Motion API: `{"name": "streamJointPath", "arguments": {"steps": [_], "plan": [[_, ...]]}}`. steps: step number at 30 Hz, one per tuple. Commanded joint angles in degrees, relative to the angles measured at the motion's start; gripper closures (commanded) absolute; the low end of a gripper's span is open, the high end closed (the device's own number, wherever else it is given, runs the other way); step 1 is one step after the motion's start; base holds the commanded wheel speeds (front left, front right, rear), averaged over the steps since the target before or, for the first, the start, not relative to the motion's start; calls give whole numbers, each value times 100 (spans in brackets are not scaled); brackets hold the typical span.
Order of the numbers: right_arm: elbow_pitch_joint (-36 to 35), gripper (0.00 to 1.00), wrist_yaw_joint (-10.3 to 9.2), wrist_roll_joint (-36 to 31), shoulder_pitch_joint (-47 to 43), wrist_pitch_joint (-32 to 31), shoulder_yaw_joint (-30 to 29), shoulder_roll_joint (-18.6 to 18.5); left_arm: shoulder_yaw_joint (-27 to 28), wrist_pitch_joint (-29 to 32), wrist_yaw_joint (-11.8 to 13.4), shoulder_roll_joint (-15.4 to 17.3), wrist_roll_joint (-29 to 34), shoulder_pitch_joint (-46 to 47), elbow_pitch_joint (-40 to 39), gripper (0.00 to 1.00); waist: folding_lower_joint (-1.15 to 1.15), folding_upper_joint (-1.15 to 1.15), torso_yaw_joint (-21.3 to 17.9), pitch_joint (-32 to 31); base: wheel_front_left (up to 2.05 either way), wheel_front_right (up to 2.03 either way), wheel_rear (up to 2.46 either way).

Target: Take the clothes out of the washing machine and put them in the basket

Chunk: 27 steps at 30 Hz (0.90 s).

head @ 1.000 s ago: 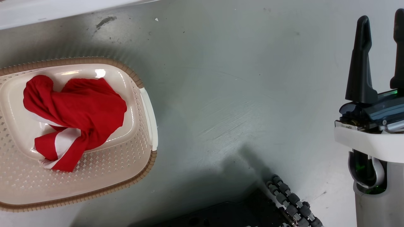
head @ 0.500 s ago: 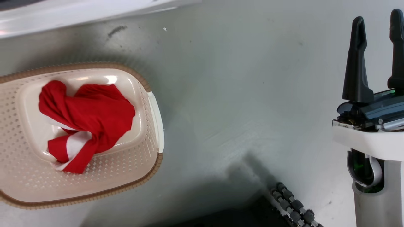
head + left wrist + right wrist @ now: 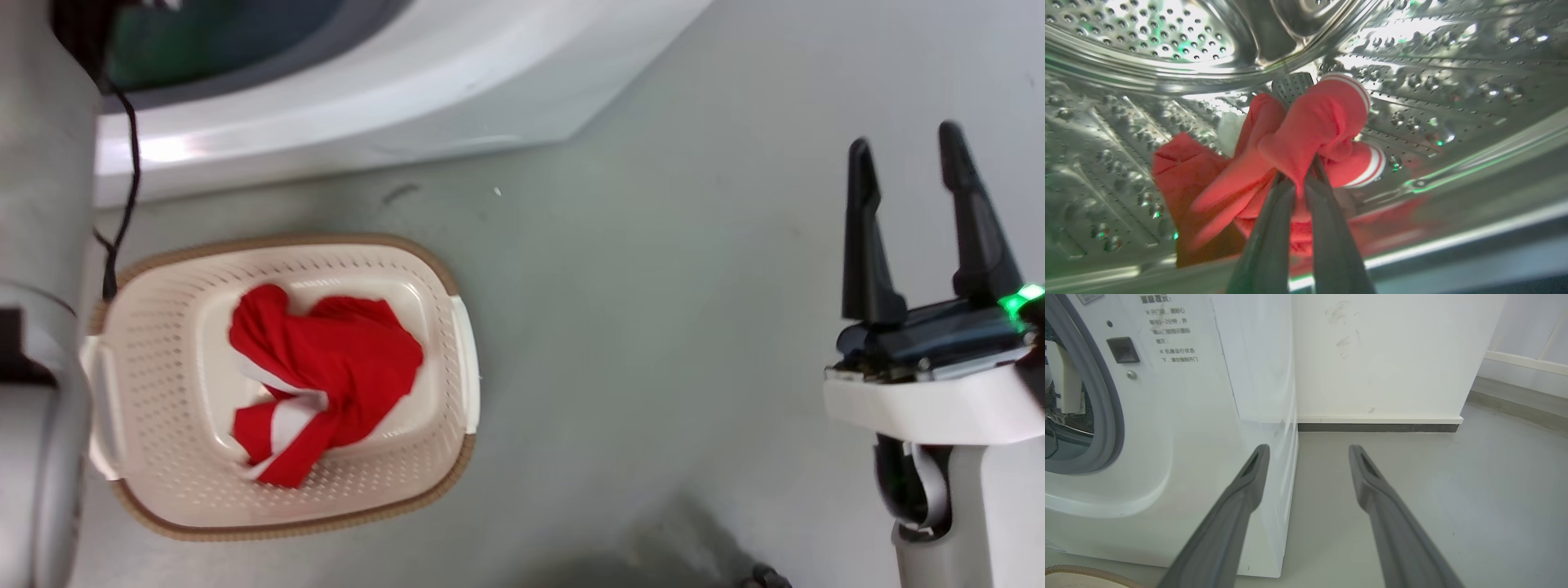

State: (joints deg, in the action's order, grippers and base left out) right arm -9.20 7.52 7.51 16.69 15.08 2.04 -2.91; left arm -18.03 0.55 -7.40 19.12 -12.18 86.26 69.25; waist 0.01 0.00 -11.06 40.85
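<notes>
In the left wrist view, my left gripper (image 3: 1299, 175) is inside the washing machine's steel drum (image 3: 1147, 32), shut on a red garment (image 3: 1310, 122) with red-striped white cuffs. The garment hangs bunched in front of the fingers, just above the drum floor. The head view shows the cream basket (image 3: 286, 239) on the floor below the washing machine (image 3: 408, 98), with another red and white garment (image 3: 343, 367) lying inside it. My right gripper (image 3: 902, 139) hovers open and empty over bare floor, well right of the basket. Its fingers (image 3: 1241, 498) point past the machine's front corner (image 3: 1188, 416).
My pale left forearm (image 3: 37, 245) runs up the left edge toward the porthole, with a black cable beside it. The grey rubber porthole rim (image 3: 1106, 396) is at far left. A white wall with a dark skirting (image 3: 1376, 427) stands behind grey floor (image 3: 653, 327).
The head camera has lifted: the basket now looks smaller and sits further right, and the washer front and my left forearm have come into view. The right gripper stays open.
</notes>
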Motion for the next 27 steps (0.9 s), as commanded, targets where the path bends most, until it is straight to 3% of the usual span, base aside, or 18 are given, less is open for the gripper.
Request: {"name": "streamJointPath", "arguments": {"steps": [1,12,21,27], "plan": [[59,0,-5,-84,-143,14,29,6,-165,-218,-3,-30,-195,-385,-106,100,-1,0,283,-553,0,0,0],[272,0,-5,-362,-688,14,52,5,-818,-1256,-4,-95,-1381,-2362,-893,100,-1,0,649,-1680,0,0,0],[382,0,-5,-433,-1109,14,77,6,-977,-1546,44,-38,-1523,-3759,-1612,100,-1,0,795,-2386,0,0,0],[475,0,-5,-471,-1390,14,117,6,-904,-1581,296,-45,-1568,-4780,-2438,100,-1,0,862,-2872,0,0,0]]}}
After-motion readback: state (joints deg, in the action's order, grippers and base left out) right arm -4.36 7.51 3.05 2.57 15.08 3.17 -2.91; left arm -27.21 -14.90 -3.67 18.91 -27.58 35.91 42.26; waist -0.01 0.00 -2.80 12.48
